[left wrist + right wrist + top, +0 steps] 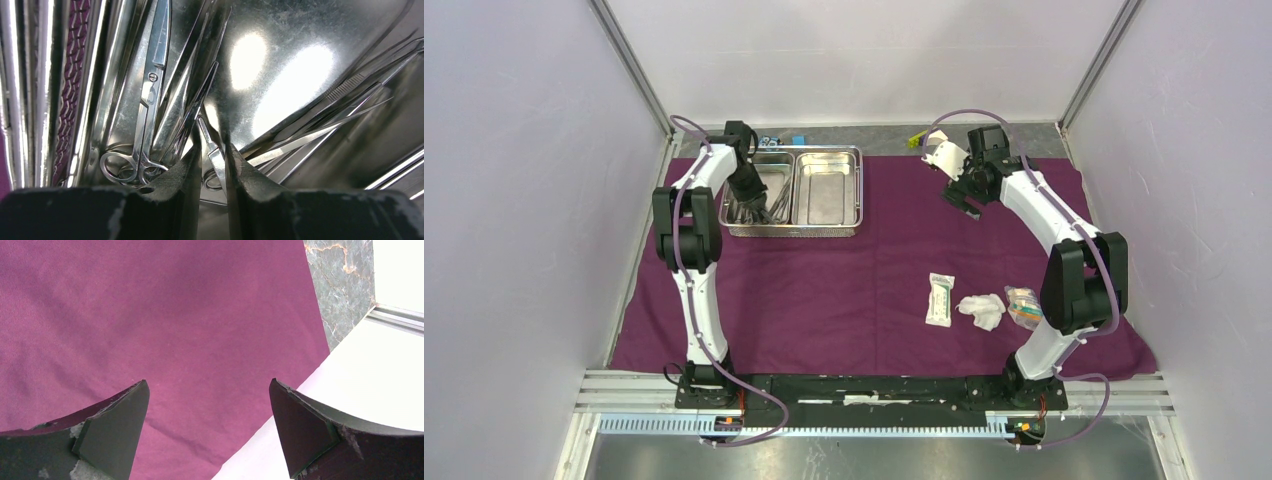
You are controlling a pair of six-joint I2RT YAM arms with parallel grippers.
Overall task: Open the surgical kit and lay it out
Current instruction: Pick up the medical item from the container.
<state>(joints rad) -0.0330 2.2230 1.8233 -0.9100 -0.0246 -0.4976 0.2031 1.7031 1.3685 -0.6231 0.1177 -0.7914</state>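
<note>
While the purple cloth (824,290) already lies spread flat over the bench (884,136), I judge the job a little past halfway. One white packet (940,299), one wad of gauze (982,310) and one small clear packet (1024,306) sit in a row on the cloth's near right part, and the single steel tray (861,190) stands at its far left. Of the tray's two compartments, the right looks bare and the left holds the metal instruments left to set out. They overlap and mirror in the steel, so I count only one plain ring-handled instrument (145,100) and several slim tweezers (320,135). My left pincer (211,150) is down among them, narrowed to a slot around one thin handle; whether it grips, I cannot tell. My right pincer (208,382) hangs spread wide and empty over the cloth's far right.
</note>
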